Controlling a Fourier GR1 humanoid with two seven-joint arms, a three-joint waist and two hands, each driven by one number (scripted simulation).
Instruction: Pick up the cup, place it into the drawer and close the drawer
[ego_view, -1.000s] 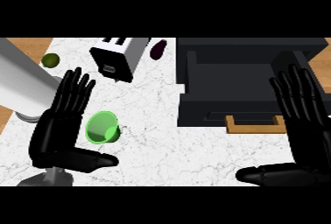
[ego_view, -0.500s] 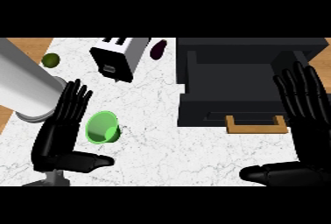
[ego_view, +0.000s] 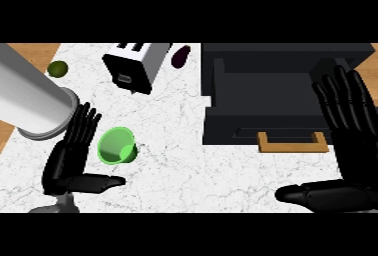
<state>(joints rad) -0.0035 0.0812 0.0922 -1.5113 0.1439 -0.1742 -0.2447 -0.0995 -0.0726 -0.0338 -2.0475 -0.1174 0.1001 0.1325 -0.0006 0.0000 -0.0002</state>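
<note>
- A white marble counter (ego_view: 177, 165) seen from steeply above, with wood showing at the far left edge.
- The cup (ego_view: 117, 145), bright green, stands upright on the counter at about 8 o'clock from the view's centre, its open mouth facing the viewer.
- The left hand (ego_view: 72, 160) is at 8 o'clock, just left of the cup. Its fingers are straight and point toward 12 o'clock, its thumb sticks out toward 3 o'clock below the cup. It is open and holds nothing; whether a finger touches the cup's rim cannot be told.
- The right hand (ego_view: 347, 145) is at 4 o'clock, fingers straight and pointing to 12 o'clock, thumb out toward 9 o'clock. It is open and empty.
- The drawer (ego_view: 266, 85), dark and pulled open, fills the area from 1 to 3 o'clock. Its wooden handle (ego_view: 292, 142) sits on the near front face, just left of the right hand.
- A large grey cylinder (ego_view: 29, 100) lies at 9 to 10 o'clock, above the left hand.
- A toaster (ego_view: 136, 65) stands at 11 o'clock, a dark purple object (ego_view: 181, 56) at 12 o'clock, a small olive-green ball (ego_view: 58, 68) at 10 o'clock.
</note>
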